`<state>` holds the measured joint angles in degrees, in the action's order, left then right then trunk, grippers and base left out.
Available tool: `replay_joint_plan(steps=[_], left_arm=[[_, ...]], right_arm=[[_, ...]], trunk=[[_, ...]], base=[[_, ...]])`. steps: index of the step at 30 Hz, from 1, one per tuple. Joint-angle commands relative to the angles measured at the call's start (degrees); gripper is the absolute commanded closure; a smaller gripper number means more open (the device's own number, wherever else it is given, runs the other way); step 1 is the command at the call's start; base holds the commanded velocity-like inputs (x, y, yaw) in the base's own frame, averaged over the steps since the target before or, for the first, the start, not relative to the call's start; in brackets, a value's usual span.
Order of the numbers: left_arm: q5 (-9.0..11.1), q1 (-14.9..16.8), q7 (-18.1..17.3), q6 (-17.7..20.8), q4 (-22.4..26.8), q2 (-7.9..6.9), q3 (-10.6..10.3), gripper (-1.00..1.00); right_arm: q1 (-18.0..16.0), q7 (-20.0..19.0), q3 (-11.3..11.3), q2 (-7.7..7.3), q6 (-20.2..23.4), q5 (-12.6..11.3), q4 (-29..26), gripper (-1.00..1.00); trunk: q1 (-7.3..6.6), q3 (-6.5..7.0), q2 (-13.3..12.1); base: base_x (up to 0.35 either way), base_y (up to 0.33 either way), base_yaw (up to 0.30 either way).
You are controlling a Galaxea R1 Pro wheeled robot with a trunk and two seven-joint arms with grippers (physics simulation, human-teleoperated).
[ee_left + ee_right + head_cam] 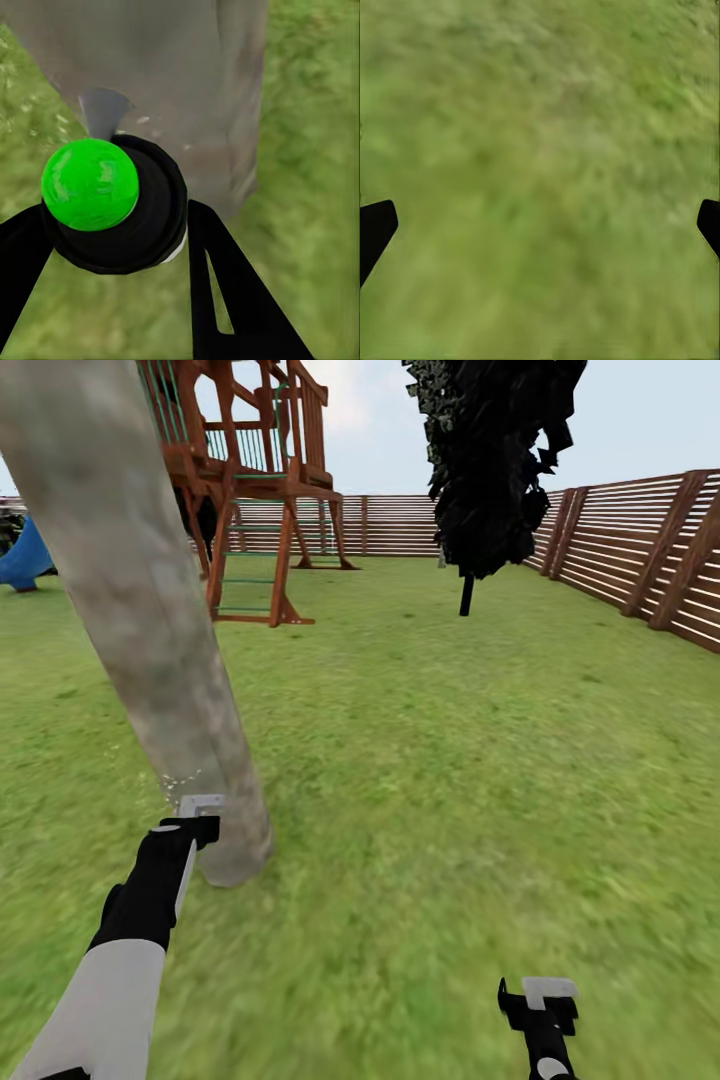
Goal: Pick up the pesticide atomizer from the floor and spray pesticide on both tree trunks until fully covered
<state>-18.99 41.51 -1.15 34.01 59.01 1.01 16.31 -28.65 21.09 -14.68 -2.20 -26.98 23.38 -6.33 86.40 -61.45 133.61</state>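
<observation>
The pesticide atomizer (112, 202), a dark bottle that shows a bright green round top here, sits between the fingers of my left gripper (112, 247), which is shut on it. It points at the thick grey-beige tree trunk (195, 75) just ahead. A pale grey wedge and a few light specks lie between bottle and bark. In the head view my left gripper (192, 815) is held against the lower part of the leaning tree trunk (150, 640), close to its base. My right gripper (540, 1000) hangs open over the grass floor (540, 150), with nothing between its fingers.
An all-black thin-stemmed tree (495, 460) stands far ahead on the right. A wooden play tower (255, 490) is behind the trunk, with a blue slide (25, 555) at far left. A brown slatted fence (640, 550) closes the lawn at the back and right.
</observation>
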Motion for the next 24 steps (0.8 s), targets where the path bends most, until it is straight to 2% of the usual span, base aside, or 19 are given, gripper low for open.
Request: replay_joint_plan(steps=[1, 6, 8, 10, 14, 20, 24], left_arm=[[0.0, -0.04, 0.0, 0.0, 0.03, -0.07, 0.11, 1.0], [0.13, -0.1, -0.59, 0.15, 1.8, -0.74, 0.14, 1.0], [0.09, 0.25, -2.64, 0.56, 2.88, -0.88, -0.02, 1.0], [0.07, 0.95, -3.62, 3.08, 4.22, -0.91, -0.04, 1.0], [0.06, 1.28, -4.0, 5.11, 5.42, -0.37, -0.27, 1.0], [-0.08, 1.24, -3.95, 5.21, 5.41, -0.09, -0.31, 1.0], [-0.08, 1.22, -3.95, 5.27, 5.41, -0.48, -0.28, 1.0]], right_arm=[[0.0, 0.0, 0.0, 0.0, 0.0, 0.0, 0.0, -1.0], [0.0, 0.0, 0.0, 0.0, 0.0, 0.0, 0.0, -1.0], [0.0, 0.0, 0.0, 0.0, 0.0, 0.0, 0.0, -1.0], [0.0, 0.0, 0.0, 0.0, 0.0, 0.0, 0.0, -1.0], [0.0, 0.0, 0.0, -0.04, 0.0, 0.0, 0.0, -1.0], [0.0, 0.09, 0.0, -0.09, 0.0, 0.0, 0.0, -1.0], [0.0, 0.06, 0.0, -0.09, 0.0, 0.0, 0.0, -1.0]], trunk=[[0.0, 0.0, 0.0], [0.0, 0.0, 0.0], [0.0, 0.0, 0.0], [0.0, 0.0, 0.0], [0.0, 0.0, 0.0], [0.0, 0.0, 0.0], [0.0, 0.0, 0.0]], base=[[0.184, -0.093, 0.253], [0.022, -0.011, 0.274], [0.001, 0.0, 0.275], [0.0, 0.0, 0.172], [0.0, -0.041, 0.024], [0.0, -0.255, 0.001], [0.001, -0.273, 0.0]])
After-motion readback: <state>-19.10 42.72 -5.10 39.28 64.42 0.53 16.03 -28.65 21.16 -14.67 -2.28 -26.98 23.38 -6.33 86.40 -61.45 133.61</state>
